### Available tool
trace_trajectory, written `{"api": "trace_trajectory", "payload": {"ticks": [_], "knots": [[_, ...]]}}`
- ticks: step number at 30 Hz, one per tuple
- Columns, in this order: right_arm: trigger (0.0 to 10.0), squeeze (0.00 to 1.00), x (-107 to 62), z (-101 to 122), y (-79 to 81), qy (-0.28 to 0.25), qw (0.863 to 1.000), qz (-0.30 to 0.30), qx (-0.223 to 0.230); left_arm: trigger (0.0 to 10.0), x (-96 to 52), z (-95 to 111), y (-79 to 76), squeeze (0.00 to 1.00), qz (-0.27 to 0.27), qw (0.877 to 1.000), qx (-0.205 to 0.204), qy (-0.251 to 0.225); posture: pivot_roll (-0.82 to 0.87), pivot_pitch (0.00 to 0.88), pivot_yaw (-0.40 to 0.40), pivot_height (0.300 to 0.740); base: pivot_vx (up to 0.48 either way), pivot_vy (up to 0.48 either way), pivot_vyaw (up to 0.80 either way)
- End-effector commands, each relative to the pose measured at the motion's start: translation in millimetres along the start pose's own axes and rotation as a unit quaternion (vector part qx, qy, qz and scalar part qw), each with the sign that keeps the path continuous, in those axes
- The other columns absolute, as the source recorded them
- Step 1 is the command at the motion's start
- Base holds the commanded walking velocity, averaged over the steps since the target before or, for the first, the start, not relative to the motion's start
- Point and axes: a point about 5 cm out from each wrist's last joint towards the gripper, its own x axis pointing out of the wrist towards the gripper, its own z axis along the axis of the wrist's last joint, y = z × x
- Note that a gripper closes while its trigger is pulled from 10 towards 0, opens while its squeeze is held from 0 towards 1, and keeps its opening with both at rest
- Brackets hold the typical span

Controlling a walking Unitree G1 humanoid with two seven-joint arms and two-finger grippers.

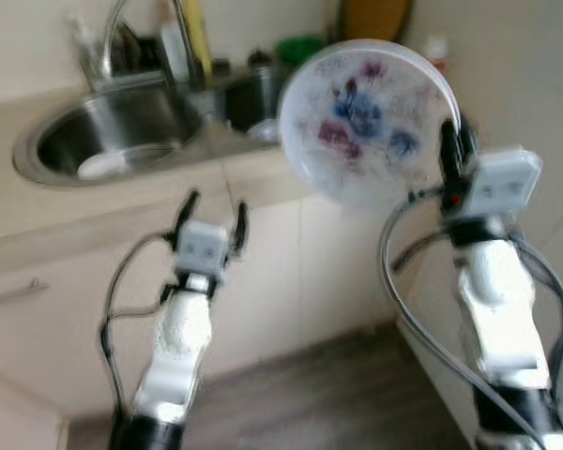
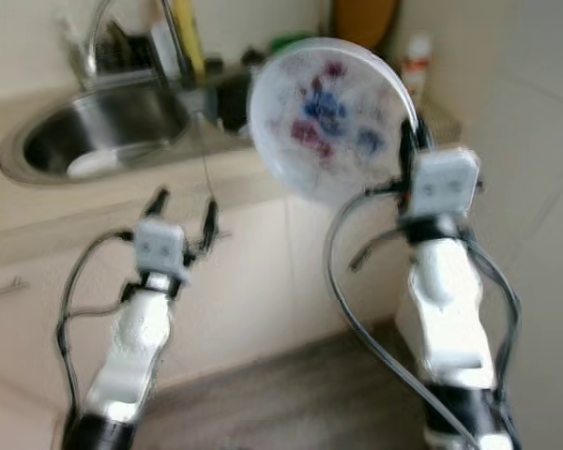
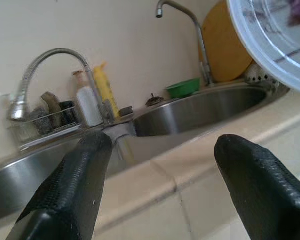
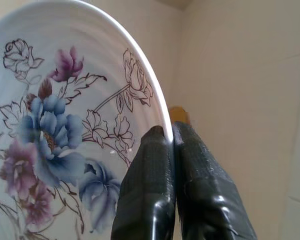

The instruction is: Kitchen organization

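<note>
A white plate (image 1: 366,117) painted with blue and purple flowers is held upright on its edge, raised in front of the counter. My right gripper (image 1: 453,150) is shut on the plate's right rim, and in the right wrist view its fingers (image 4: 165,185) pinch the plate (image 4: 55,130) edge. Lower down, my left gripper (image 1: 212,220) stands open in front of the cabinet face with nothing between its fingers (image 3: 75,185). It points at the counter edge below the sink.
A steel double sink (image 1: 113,131) with a tall faucet (image 3: 182,30) is set in the beige counter (image 1: 122,211). Bottles (image 3: 97,100), a green bowl (image 3: 184,88) and a yellow board (image 3: 222,50) stand behind it. Cabinet fronts and dark floor (image 1: 338,394) lie below. A tiled wall is at right.
</note>
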Motion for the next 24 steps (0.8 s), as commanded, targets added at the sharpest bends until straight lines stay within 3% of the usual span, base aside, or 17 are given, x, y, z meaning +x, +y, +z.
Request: {"api": "trace_trajectory", "payload": {"ticks": [1,7,9,17,24], "knots": [[0.0,0.0,2.6,13,-8.4,-0.033,0.999,-0.017,-0.02,10.0,2.7,6,-6.6,0.0,-0.008,1.0,-0.008,-0.011,-0.17,0.0,0.04,0.74,0.465,0.0,0.8],[0.0,0.0,3.2,15,-9.2,-0.041,0.999,-0.023,-0.024,10.0,2.8,5,-6.8,0.0,-0.008,1.0,-0.008,-0.011,-0.17,0.0,0.038,0.74,0.463,0.0,0.8],[0.0,0.0,5.8,24,-12.6,-0.066,0.997,-0.04,-0.016,10.0,2.9,5,-6.8,0.0,-0.008,1.0,-0.008,-0.012,-0.17,0.0,0.039,0.74,0.461,0.0,0.0],[0.0,0.0,9.7,32,-13.3,-0.083,0.995,-0.044,-0.028,10.0,3.7,6,-6.9,0.0,-0.008,1.0,-0.01,-0.014,-0.17,0.0,0.042,0.74,0.425,0.0,0.0],[0.0,0.0,10.9,30,-8.6,-0.075,0.996,-0.026,-0.049,10.0,4.7,8,-9.8,0.0,-0.009,1.0,-0.016,-0.018,-0.17,0.0,0.039,0.74,0.0,0.0,0.8]]}}
